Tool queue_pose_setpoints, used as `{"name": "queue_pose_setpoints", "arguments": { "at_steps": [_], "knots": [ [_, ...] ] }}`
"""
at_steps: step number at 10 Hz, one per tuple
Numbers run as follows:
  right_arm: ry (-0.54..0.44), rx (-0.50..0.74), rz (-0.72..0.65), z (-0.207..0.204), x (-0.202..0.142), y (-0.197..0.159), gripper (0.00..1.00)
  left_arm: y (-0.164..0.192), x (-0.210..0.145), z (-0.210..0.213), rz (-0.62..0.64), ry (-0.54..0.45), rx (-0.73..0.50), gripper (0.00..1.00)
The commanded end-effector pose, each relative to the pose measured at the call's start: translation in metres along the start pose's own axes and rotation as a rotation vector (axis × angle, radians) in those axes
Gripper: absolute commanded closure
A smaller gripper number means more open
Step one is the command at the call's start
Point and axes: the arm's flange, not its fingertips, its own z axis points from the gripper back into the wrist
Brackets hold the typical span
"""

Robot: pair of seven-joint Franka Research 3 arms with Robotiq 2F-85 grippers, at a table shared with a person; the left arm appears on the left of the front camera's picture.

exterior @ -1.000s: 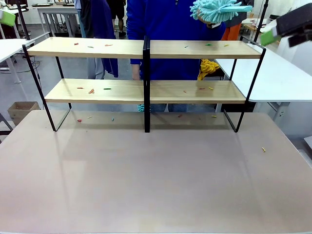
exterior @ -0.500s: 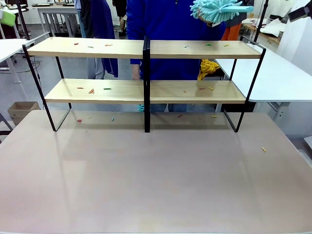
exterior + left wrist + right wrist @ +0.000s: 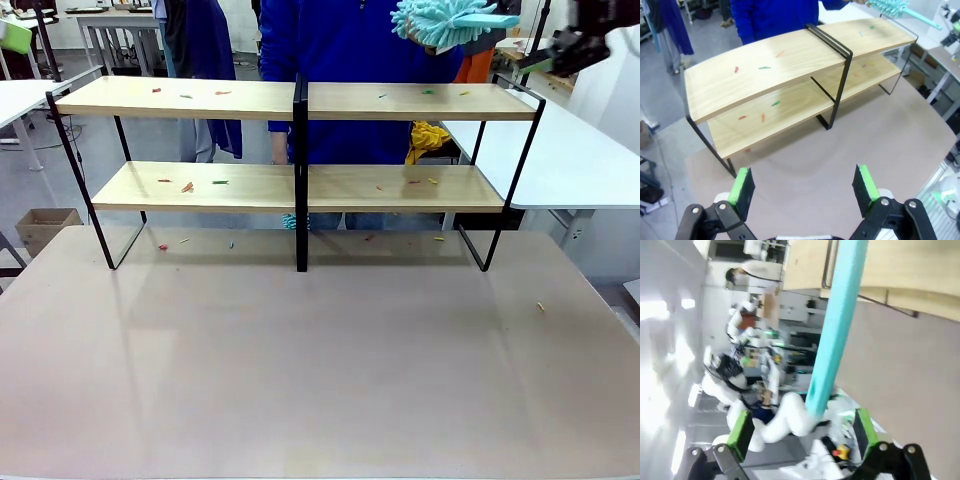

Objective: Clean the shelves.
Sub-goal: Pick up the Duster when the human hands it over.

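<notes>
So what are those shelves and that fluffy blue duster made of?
The shelves: boards look like pale wood or laminate, faint grain, matte; frame thin black metal, apparently. The duster: shaggy turquoise fibres, probably microfibre, on a smooth plastic-looking handle.

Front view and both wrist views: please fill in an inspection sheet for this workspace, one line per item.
Surface: the table is beige and mostly bare.
Job's things: the shelves stand upright at the table's far side, with small coloured scraps on both tiers.
Clutter: a few more scraps lie on the table under and beside the shelves.
Grippers: the left gripper is open and empty, above the table. The right gripper is open, with the end of the teal duster handle just ahead of it, not gripped.
Cables: a few thin ones in the background.
Surroundings: a person in blue stands behind the shelves, holding up the duster. There is a white table at the right and a cardboard box on the floor.
</notes>
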Motion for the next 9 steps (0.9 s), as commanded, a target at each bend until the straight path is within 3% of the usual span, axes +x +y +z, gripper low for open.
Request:
{"name": "queue_pose_setpoints", "arguments": {
  "at_steps": [1, 3, 7, 8, 9],
  "knots": [
    [-0.095, 0.053, -0.178, -0.002, 0.039, 0.012, 0.00, 0.000, 0.000, 0.001, 0.000, -0.006, -0.010, 0.00],
    [-0.148, 0.009, -0.236, -0.012, 0.059, -0.001, 0.00, 0.000, 0.000, 0.001, 0.000, -0.006, -0.010, 0.00],
    [-0.228, -0.024, -0.222, -0.009, 0.060, -0.006, 0.00, 0.000, 0.000, 0.001, 0.000, -0.006, -0.010, 0.00],
    [-0.246, -0.046, -0.219, -0.008, 0.060, -0.007, 0.60, 0.000, 0.000, 0.001, 0.000, -0.006, -0.010, 0.00],
    [-0.245, -0.048, -0.217, -0.008, 0.059, -0.008, 0.60, 0.000, 0.000, 0.001, 0.000, -0.006, -0.010, 0.00]
  ]
}}
